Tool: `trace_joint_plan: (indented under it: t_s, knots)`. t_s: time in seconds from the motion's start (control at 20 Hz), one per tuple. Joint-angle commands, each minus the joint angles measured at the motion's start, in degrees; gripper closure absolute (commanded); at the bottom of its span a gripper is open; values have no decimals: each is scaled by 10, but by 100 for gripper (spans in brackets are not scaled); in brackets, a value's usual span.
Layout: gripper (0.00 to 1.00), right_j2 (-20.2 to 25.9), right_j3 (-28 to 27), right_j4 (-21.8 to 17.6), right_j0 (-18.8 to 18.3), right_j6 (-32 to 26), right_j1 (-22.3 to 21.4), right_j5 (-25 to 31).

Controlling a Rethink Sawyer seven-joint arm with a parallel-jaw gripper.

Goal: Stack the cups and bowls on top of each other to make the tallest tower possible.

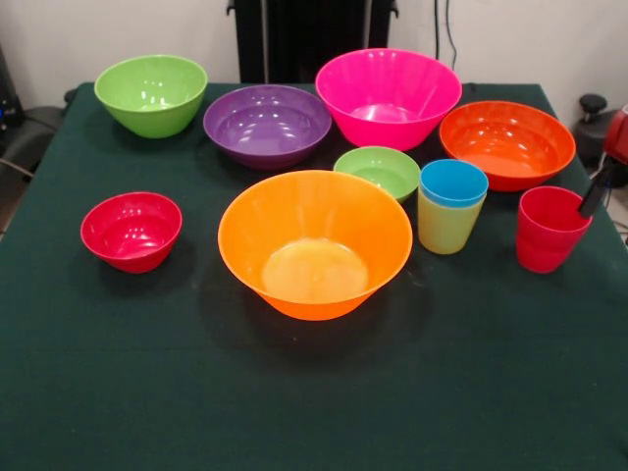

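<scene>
The blue cup (452, 183) sits nested inside the yellow-green cup (444, 228), right of centre. To their right the red cup (546, 233) stands alone and upright. All the bowls rest separately on the table: big orange (314, 243) in the middle, small green (377, 172) behind it, small red (130, 231) at the left, and lime green (150, 93), purple (267, 125), pink (388, 96) and red-orange (506, 143) along the back. My gripper (597, 194) comes in from the right edge, a dark tip at the red cup's right rim; most of it is cut off.
A dark green cloth covers the table (118, 392). Its right edge runs close beside the red cup. Dark equipment (592, 106) stands off the table at the right, and more (12, 108) at the left.
</scene>
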Motion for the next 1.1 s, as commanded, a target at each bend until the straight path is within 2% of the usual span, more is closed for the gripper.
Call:
trace_joint_plan:
  t_s: [0.05,0.3,1.1]
  knots:
    - [0,44,-6,11,11,132,27,28]
    - [0,56,14,8,7,118,18,16]
    - [0,60,44,8,20,127,26,-18]
